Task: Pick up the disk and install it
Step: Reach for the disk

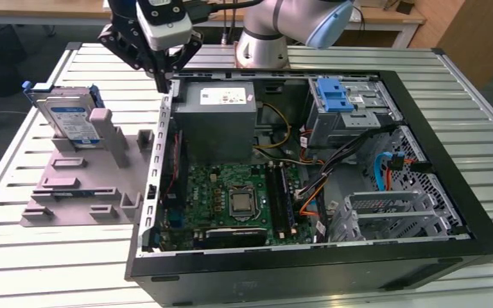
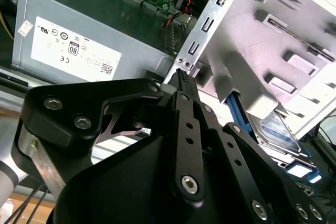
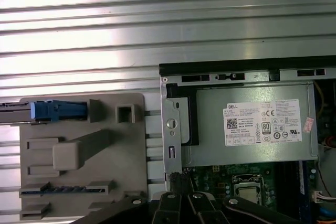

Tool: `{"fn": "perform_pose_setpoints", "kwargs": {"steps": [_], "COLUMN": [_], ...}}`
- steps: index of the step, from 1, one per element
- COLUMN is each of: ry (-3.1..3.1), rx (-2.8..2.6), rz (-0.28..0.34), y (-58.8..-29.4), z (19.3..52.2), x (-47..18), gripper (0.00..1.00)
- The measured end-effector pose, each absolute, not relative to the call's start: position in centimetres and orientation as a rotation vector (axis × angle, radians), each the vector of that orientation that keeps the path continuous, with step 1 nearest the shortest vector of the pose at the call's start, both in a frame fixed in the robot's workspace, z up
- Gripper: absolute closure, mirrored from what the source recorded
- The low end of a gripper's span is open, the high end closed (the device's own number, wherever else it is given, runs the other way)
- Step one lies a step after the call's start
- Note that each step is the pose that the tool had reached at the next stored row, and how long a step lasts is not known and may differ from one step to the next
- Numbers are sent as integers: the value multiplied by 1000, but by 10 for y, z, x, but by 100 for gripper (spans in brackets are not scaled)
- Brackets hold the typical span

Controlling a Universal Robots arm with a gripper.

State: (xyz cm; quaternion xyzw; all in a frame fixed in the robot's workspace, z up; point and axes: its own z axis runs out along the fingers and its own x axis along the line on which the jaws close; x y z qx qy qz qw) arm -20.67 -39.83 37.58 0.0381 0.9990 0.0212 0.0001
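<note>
Flat silver blue-framed disk (image 1: 65,115) stands upright in the grey plastic stand (image 1: 84,186). It looks rigid, probably weighty and shock-sensitive; pinch its flat faces. The black gripper (image 1: 162,77) hangs closed, empty, apart.

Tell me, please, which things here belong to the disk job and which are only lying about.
Belong to the job:
- disk, upright in the grey stand
- gripper, jaws shut and empty, near the case wall
- open computer case

Only lying about:
- power supply
- motherboard
- slatted table
</note>
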Motion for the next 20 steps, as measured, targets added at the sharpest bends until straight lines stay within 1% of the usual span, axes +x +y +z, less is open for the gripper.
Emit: {"fn": "perform_pose_setpoints", "kwargs": {"steps": [20], "ry": [3140], "rx": [120], "rz": [67], "y": [-398], "z": [374], "x": [-216], "gripper": [89]}}
